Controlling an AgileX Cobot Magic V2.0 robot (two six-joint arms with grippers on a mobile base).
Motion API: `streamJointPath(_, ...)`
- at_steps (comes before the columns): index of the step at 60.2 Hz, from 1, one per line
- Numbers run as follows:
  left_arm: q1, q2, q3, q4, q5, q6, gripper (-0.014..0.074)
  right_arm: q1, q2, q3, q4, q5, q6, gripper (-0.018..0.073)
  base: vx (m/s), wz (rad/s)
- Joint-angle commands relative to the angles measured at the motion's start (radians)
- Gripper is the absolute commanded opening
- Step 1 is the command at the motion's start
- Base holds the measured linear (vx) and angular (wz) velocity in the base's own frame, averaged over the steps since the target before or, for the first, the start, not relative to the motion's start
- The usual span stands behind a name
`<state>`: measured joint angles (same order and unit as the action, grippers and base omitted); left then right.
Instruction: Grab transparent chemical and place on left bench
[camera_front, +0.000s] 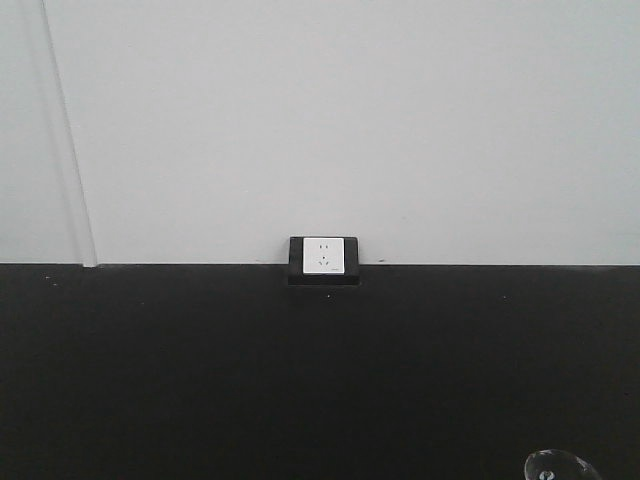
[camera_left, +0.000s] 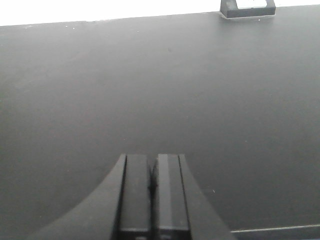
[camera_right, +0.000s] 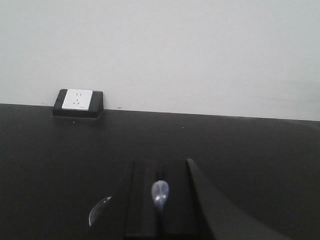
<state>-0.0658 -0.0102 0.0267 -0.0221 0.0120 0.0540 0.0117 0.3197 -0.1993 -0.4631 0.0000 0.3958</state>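
Transparent chemical (camera_front: 560, 467): only a clear rounded rim was shown, cut off at the lower right edge of the front view; whether it was resting on the bench (camera_front: 200, 380) or lifted off it could not be told
Right gripper (camera_right: 160, 166): its fingers were seen drawn in to a thin slit on a pale glassy sliver, judged to be the beaker's wall; a curved clear edge was shown just left of the fingers, so the vessel was taken to be pinched by its rim and hung to one side
Why so held: a rim pinch was judged to keep the vessel upright (whether any liquid was inside could not be told)
Left gripper (camera_left: 152, 161): its two pads were seen pressed together with nothing between them; it was held over bare black bench, judged to be kept out of the carrying arm's way
Front view alone: the wall socket (camera_front: 323, 256) was shown centred where the bench met the pale wall (camera_front: 350, 120); neither arm was shown
Right wrist view alone: the grip itself was shown; the socket was placed well to the left
Left wrist view alone: the empty closed fingers were shown; no glass was seen
Judged stage: the beaker was taken as grasped; the set-down on the left bench was not yet done
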Motion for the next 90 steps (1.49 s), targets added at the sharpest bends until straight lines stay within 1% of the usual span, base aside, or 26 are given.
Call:
streamJointPath(1,-0.002,-0.019,0.016,-0.001,-0.078,-0.008,-0.0003,-0.003,0.007,-0.03,-0.006,-0.07,0.001,0.0,0.0,0.0)
streamJointPath(47,-0.002,-0.019,0.016,-0.001,-0.078,-0.008,-0.0003,-0.003,0.007,-0.03,-0.006,-0.07,-0.002,0.0,-0.02,-0.01)
streamJointPath(90,-0.002,-0.019,0.016,-0.001,-0.078,-0.008,-0.0003,-0.003,0.007,-0.03,-0.006,-0.07,-0.002,0.0,-0.24,-0.02)
